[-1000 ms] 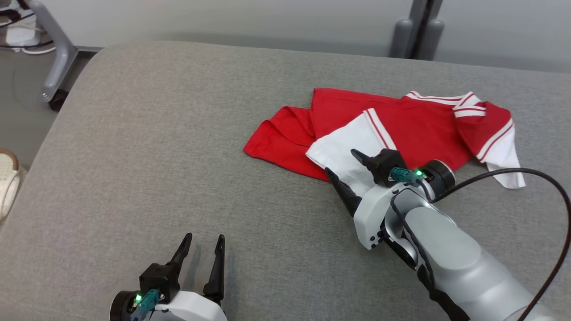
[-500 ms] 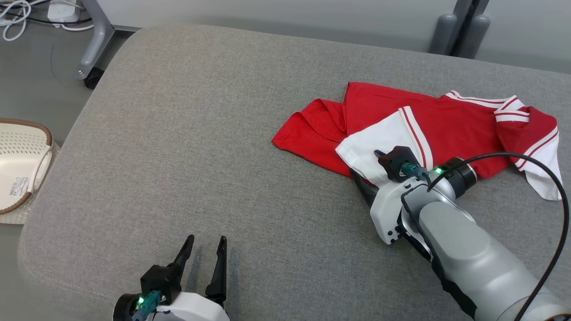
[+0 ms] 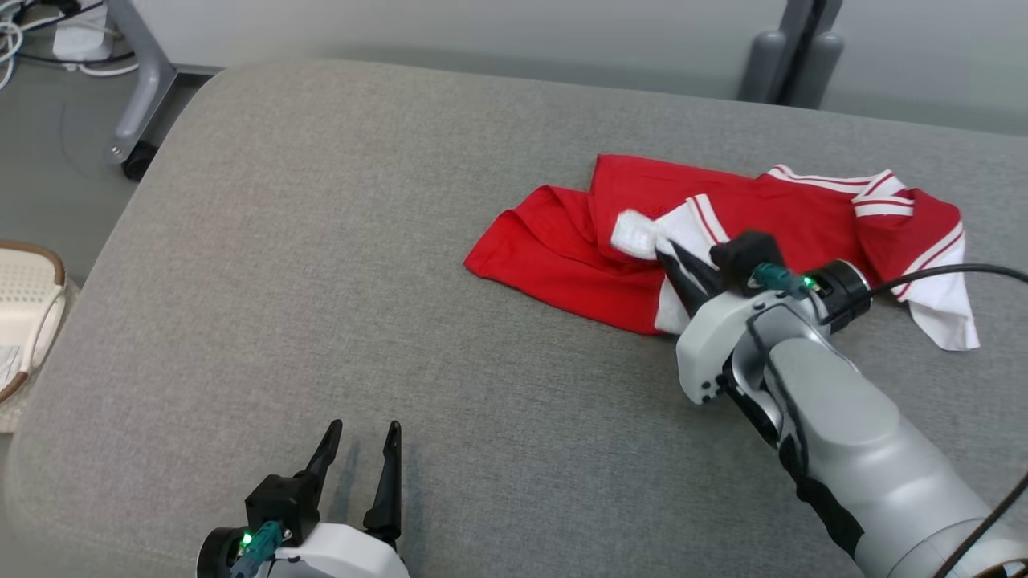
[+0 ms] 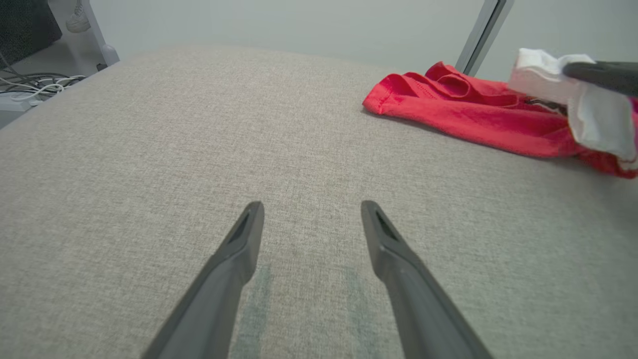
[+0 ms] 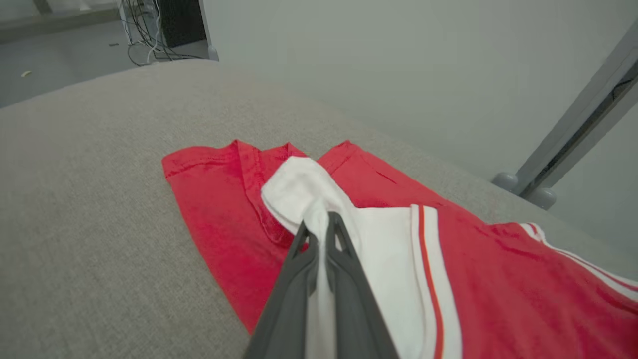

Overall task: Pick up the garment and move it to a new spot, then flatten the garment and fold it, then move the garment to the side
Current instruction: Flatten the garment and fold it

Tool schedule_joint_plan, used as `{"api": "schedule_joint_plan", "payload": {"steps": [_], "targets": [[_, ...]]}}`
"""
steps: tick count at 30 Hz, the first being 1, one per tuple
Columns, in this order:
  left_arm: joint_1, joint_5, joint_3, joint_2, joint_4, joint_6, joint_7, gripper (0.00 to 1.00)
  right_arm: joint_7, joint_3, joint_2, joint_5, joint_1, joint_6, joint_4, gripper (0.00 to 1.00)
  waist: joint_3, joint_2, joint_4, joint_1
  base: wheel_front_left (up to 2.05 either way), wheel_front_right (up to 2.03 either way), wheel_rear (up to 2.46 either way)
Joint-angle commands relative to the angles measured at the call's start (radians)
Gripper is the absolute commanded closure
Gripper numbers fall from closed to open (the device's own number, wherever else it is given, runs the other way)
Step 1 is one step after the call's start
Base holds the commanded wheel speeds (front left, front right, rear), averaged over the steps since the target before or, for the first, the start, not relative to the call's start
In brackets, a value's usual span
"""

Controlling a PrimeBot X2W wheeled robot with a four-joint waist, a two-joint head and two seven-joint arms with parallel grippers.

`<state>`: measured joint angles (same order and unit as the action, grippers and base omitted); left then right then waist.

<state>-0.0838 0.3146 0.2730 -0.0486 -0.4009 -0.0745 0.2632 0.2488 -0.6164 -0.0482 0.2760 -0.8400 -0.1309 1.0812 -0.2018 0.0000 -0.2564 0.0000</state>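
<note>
The garment (image 3: 562, 249) is a red shirt with white, red-striped sleeves, lying rumpled on the right half of a grey padded surface (image 3: 321, 241). My right gripper (image 3: 671, 261) is shut on the near white sleeve (image 3: 642, 237) and holds it bunched and lifted a little off the red body. The right wrist view has that white sleeve (image 5: 299, 192) pinched between the closed right gripper (image 5: 319, 224). My left gripper (image 3: 361, 437) stands open at the near left, well apart from the shirt. Seen from the left wrist, the left gripper (image 4: 311, 209) holds nothing and the garment (image 4: 448, 109) lies far right.
A cream basket (image 3: 24, 305) sits on the floor off the surface's left edge. A wheeled metal stand (image 3: 136, 96) and cables are at the back left. Two grey posts (image 3: 791, 56) rise behind the surface. A black cable (image 3: 964, 273) runs from my right wrist.
The right gripper closed on the white sleeve and raised it, bunching the cloth toward the shirt's middle. The head camera shifted between frames. The left gripper kept still and open.
</note>
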Motion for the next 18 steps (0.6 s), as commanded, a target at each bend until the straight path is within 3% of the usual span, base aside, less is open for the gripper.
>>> {"api": "schedule_joint_plan", "payload": {"steps": [1, 5, 12, 18], "targets": [[0.012, -0.01, -0.012, -0.004, 0.0, 0.002, 0.002, 0.0, 0.014, 0.032, -0.007, 0.019, 0.009, 0.0, -0.031, 1.0, 0.026, 0.0, 0.028, 0.0, 0.0, 0.0, 0.0], [0.023, -0.032, -0.036, -0.004, 0.006, 0.01, 0.002, 0.0, 0.017, 0.168, -0.01, 0.021, 0.064, 0.0, -0.164, 1.0, 0.065, 0.0, 0.089, 0.0, 0.0, 0.0, 0.0], [0.019, -0.059, -0.076, -0.004, 0.019, 0.02, 0.002, 0.0, 0.017, 0.448, -0.006, -0.008, 0.327, 0.0, -0.448, 1.0, 0.101, 0.0, 0.195, 0.0, 0.0, 0.0, 0.0], [0.024, -0.076, -0.095, -0.004, 0.017, 0.026, 0.002, 0.0, 0.017, 0.519, -0.004, 0.019, 0.523, 0.0, -0.556, 1.0, 0.112, 0.0, 0.255, 0.0, 0.0, 0.0, 0.0]]}}
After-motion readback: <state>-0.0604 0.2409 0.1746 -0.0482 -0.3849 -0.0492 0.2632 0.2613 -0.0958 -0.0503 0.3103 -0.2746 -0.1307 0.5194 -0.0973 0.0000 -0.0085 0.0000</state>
